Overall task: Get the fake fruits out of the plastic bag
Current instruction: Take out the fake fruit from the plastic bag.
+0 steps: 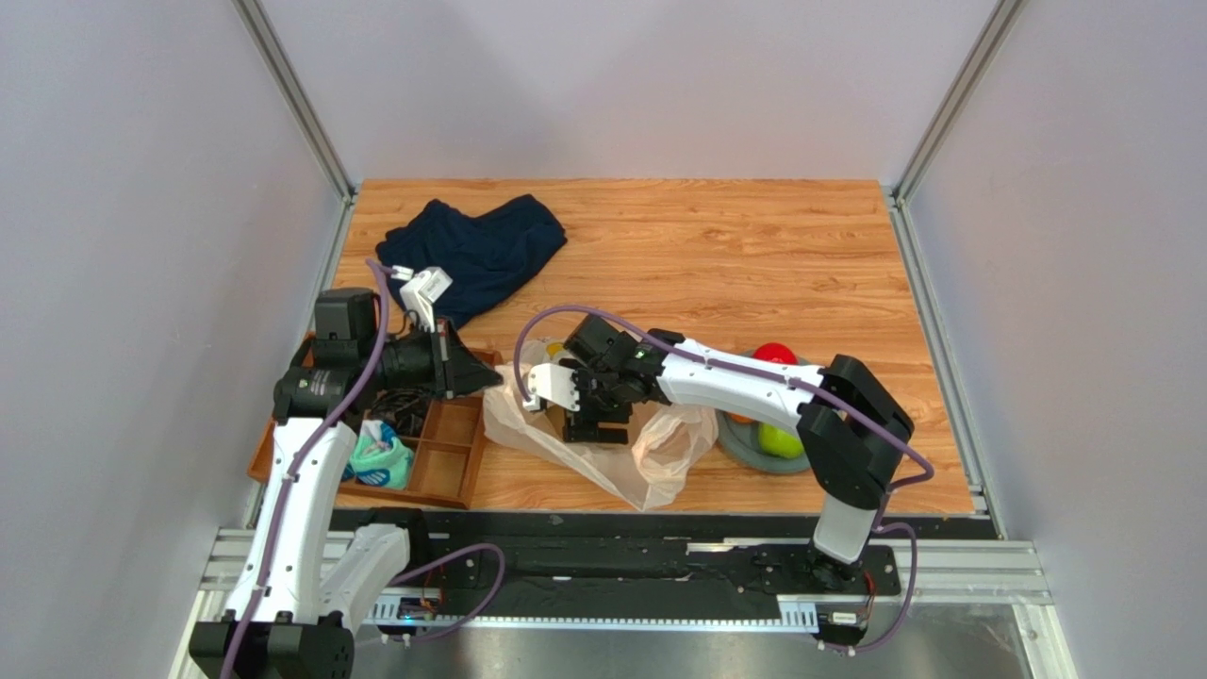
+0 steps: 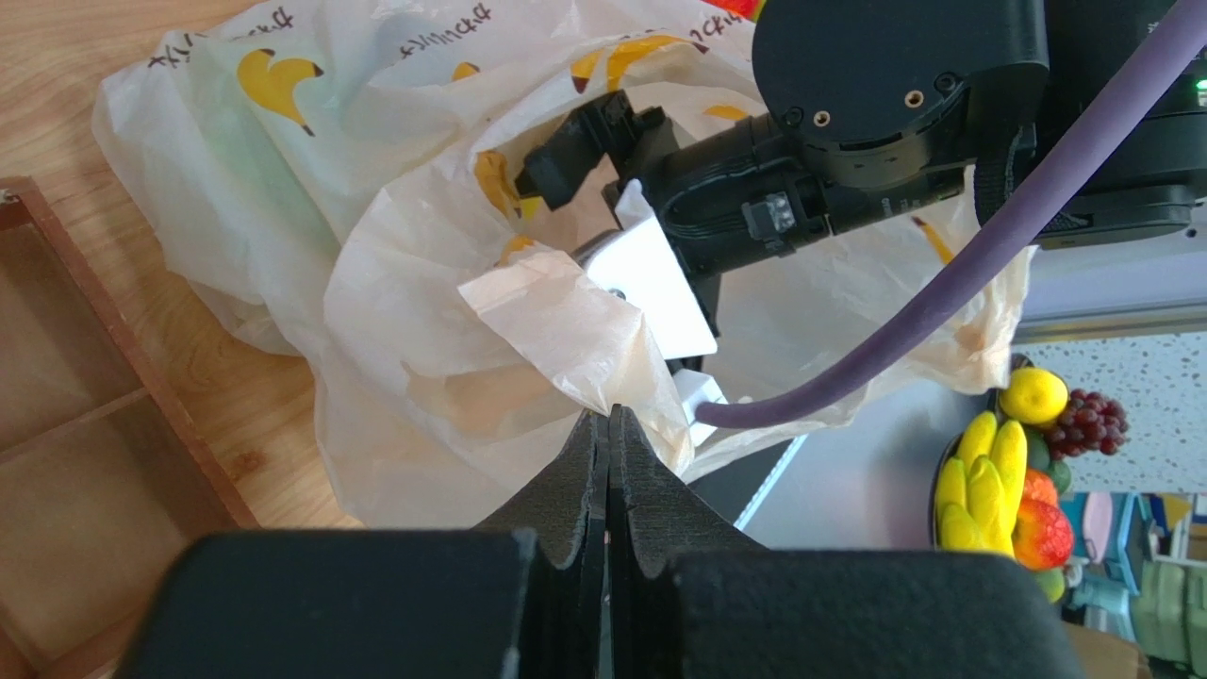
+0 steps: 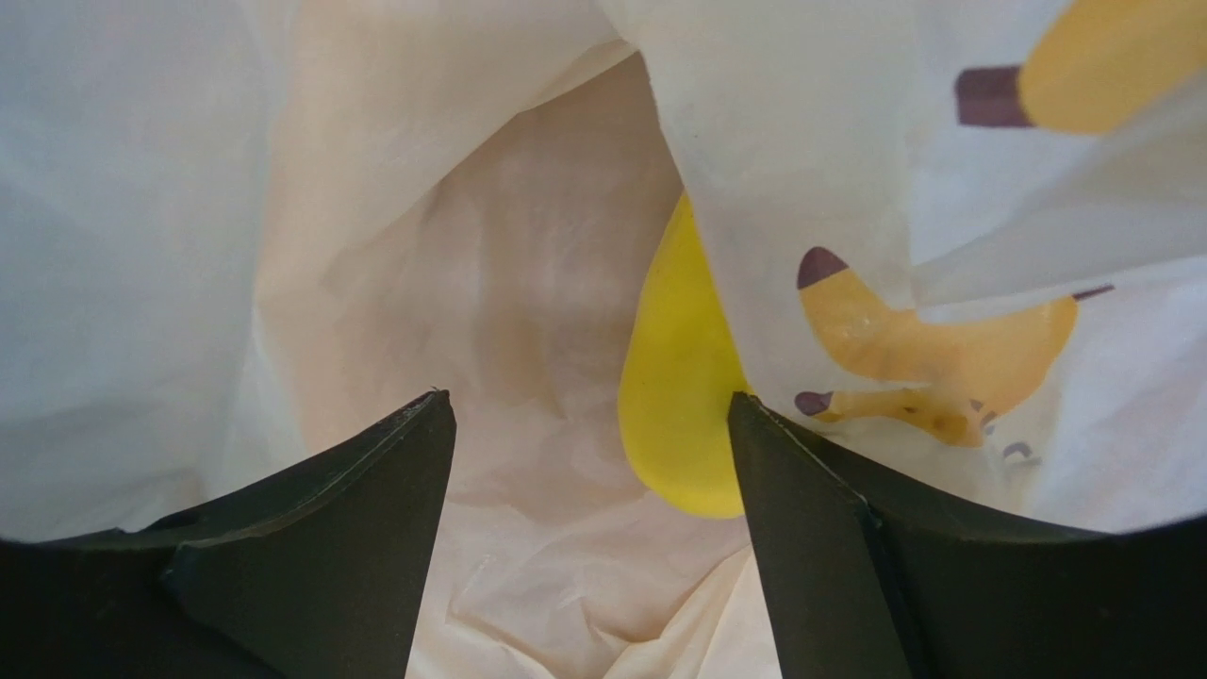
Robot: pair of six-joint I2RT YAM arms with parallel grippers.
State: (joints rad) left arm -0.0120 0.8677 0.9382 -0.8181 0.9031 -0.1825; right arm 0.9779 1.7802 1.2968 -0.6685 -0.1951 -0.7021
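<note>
The left gripper (image 2: 609,415) is pinched shut on a fold of the bag (image 2: 425,283) near its rim, holding the mouth up and open so the right gripper (image 3: 588,401) can work inside. That one's jaws are spread, empty, with a yellow fruit (image 3: 680,410) lying in the bag just ahead, nearer its right-hand finger. Other fruits (image 1: 778,442) sit in a bowl (image 1: 740,453) beside the bag.

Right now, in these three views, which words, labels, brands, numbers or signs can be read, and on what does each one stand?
No text can be read with certainty.
Dark lettering on the plastic bag: slanted and crumpled, too blurred to read.
Banana prints on the same bag: pictures only, with the lettering near some of them.
Elsewhere, no label or number is legible.
</note>
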